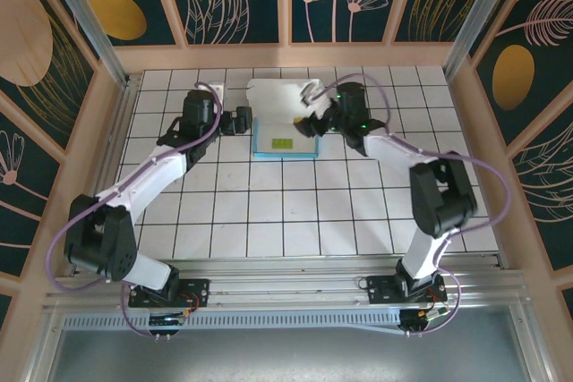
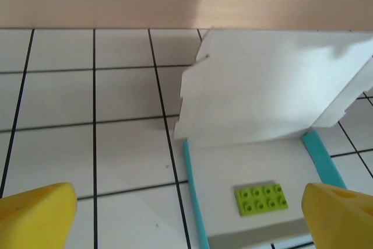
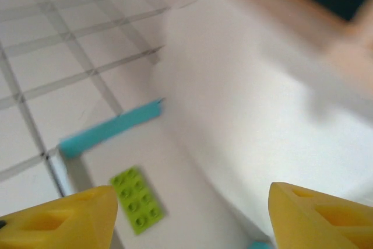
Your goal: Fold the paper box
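1. The paper box (image 1: 283,100) sits at the far middle of the white tiled bench (image 1: 269,212), close to the back wall. It is only partly folded.
2. Its base panel lies flat on the tiles. The pale grey-white face is up, and a teal-blue strip (image 2: 194,193) shows along each side edge.
3. The large rear flap (image 2: 274,86) stands up from the back of the base and leans slightly. Its white side faces the arms.
4. A small lime-green block (image 1: 285,144) rests on the base panel, studs up and roughly centred between the teal edges.
5. The left end effector (image 1: 243,120) is just beside the box's left edge. In its wrist view (image 2: 186,220) the yellow fingertips (image 2: 35,217) are spread wide and grip nothing — the base and the block lie ahead of them.
6. The right end effector (image 1: 312,118) is at the box's right side, near the raised flap.
7. The right wrist view (image 3: 192,220) is blurred, but its yellow fingertips (image 3: 323,214) are also spread well apart. The white flap and the block (image 3: 137,199) are ahead of them, and nothing is pinched.
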